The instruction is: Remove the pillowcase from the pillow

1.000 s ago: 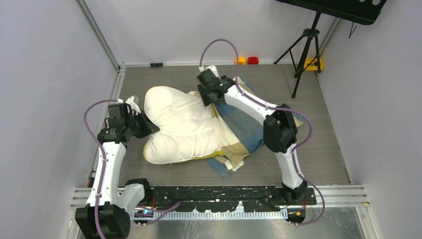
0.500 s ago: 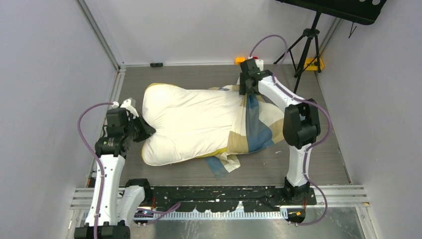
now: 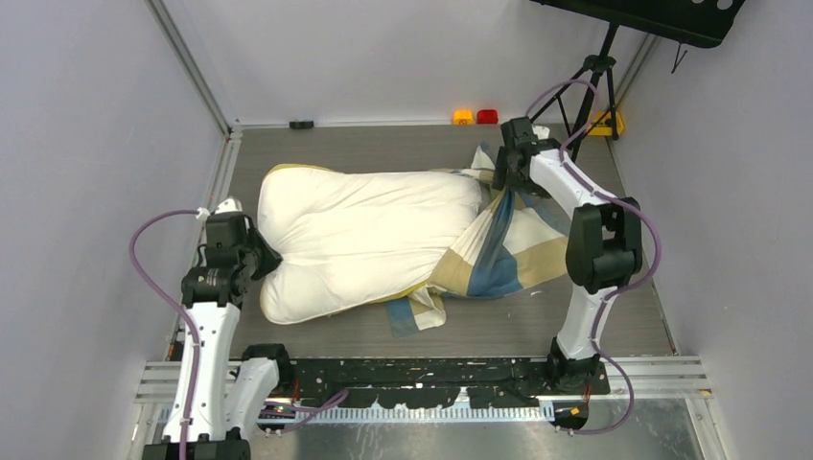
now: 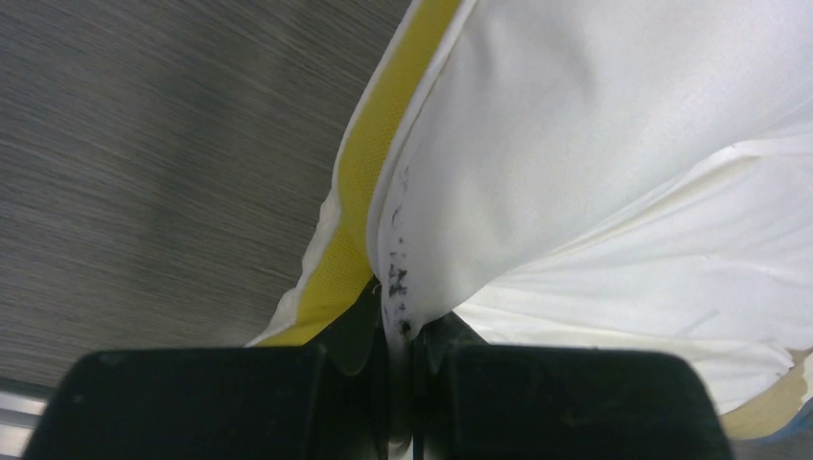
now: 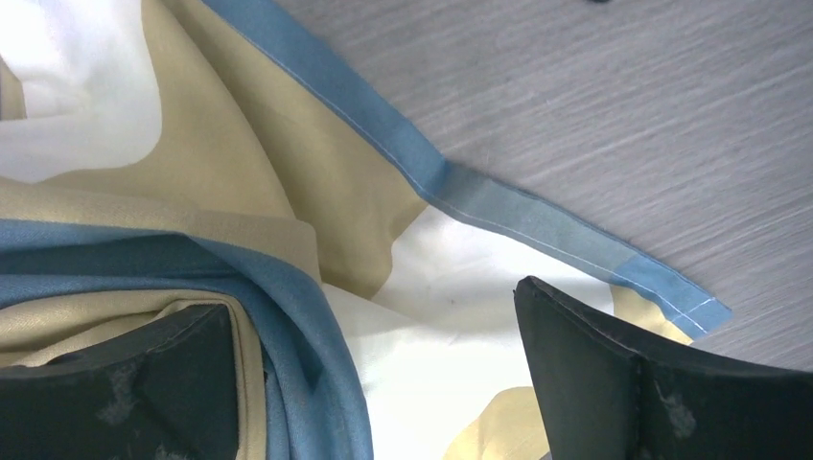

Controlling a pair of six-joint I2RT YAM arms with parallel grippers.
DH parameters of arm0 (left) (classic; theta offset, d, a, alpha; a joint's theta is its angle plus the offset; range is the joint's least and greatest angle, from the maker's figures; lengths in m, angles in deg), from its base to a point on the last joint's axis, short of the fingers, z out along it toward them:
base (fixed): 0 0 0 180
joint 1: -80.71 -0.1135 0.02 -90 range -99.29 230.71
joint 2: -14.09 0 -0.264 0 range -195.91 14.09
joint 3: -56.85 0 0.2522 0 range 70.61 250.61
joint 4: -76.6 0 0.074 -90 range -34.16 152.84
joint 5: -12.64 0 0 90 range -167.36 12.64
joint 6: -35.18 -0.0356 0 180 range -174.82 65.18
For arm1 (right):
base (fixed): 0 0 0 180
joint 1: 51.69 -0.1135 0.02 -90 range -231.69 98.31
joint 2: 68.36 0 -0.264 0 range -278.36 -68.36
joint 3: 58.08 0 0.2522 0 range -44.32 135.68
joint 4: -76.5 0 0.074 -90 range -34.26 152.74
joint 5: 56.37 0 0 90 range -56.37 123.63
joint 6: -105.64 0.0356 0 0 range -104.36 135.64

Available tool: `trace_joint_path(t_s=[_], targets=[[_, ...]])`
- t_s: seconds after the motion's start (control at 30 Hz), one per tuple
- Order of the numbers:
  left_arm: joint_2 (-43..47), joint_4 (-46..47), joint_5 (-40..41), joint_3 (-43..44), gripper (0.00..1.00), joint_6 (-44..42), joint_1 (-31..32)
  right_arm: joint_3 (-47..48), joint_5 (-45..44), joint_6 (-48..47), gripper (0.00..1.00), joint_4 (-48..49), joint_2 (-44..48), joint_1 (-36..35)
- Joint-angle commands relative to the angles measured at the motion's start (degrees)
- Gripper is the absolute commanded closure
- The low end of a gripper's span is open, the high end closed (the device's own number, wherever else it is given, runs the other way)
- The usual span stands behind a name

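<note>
**Pillow** (image 3: pixel 364 225): cream-white and plump, with a yellow piped edge. It lies on the table and spans the gap from the left gripper (image 3: pixel 261 257) toward the right gripper (image 3: pixel 500 178). Most of it is bare. The end nearest the right gripper sits inside the pillowcase.

**Pillowcase** (image 3: pixel 513 249): checked in blue, tan and white. It is bunched around that end of the pillow, beneath the right gripper and on its near side. A loose flap trails toward the near rail.

**Left gripper**: the fingers (image 4: pixel 355 335) are pinched tight on the pillow's white cloth, just beside the yellow piping. It holds the pillow's edge well above the table.

**Right gripper**: the fingers (image 5: pixel 594 374) stand wide apart. The pillowcase's blue hem band runs slantwise between and below them, and neither finger is seen clamping the cloth.

**Surface**: the table (image 3: pixel 336 153) is a grey board with a wood grain, showing bare just past the right gripper's fingers in its wrist view. A metal rail (image 3: pixel 652 369) runs along the near edge by the arm bases.

**Room**:
- Pale walls (image 3: pixel 96 144) close in three sides.
- An orange block (image 3: pixel 463 116) and a red block (image 3: pixel 487 116) sit close together at the far edge, beyond the right gripper.
- A small black item (image 3: pixel 302 124) lies on the far edge, well beyond the left gripper.
- A black tripod (image 3: pixel 590 96) stands beyond the right gripper and to its right, with a yellow object (image 3: pixel 602 122) at its foot.
- A purple cable (image 3: pixel 144 278) loops beside the left arm.
</note>
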Motion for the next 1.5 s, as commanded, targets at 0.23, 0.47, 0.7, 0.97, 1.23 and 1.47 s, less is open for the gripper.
trace_joint_path(t_s=[0.23, 0.47, 0.7, 0.97, 1.23, 1.47], targets=[[1.4, 5.8, 0.3, -0.8, 1.00, -4.5, -1.9, -3.2, 17.6, 0.3, 0.06, 10.1, 16.7, 4.5], [-0.6, 6.2, -1.0, -1.0, 0.99, -4.5, -1.9, 2.9, 21.8, -2.4, 0.06, 3.3, 20.7, -6.5], [-4.5, 4.7, -1.4, 0.8, 0.44, -4.1, -1.9, 0.6, 23.3, -1.9, 0.06, 0.6, 23.2, -10.7], [-10.2, -1.2, 1.3, 8.6, 0.00, -2.9, -1.9, -7.7, 26.1, -2.4, 0.06, 0.6, 28.2, -10.9], [-14.2, 1.0, -0.1, 12.2, 0.00, -0.5, 12.9, -16.5, 31.0, -0.7, 0.06, 3.0, 31.1, -11.6], [-26.2, -3.9, 10.4, 19.8, 0.00, -6.4, 39.3, -25.0, 35.1, 1.6, 0.07, 4.9, 33.4, -13.7]])
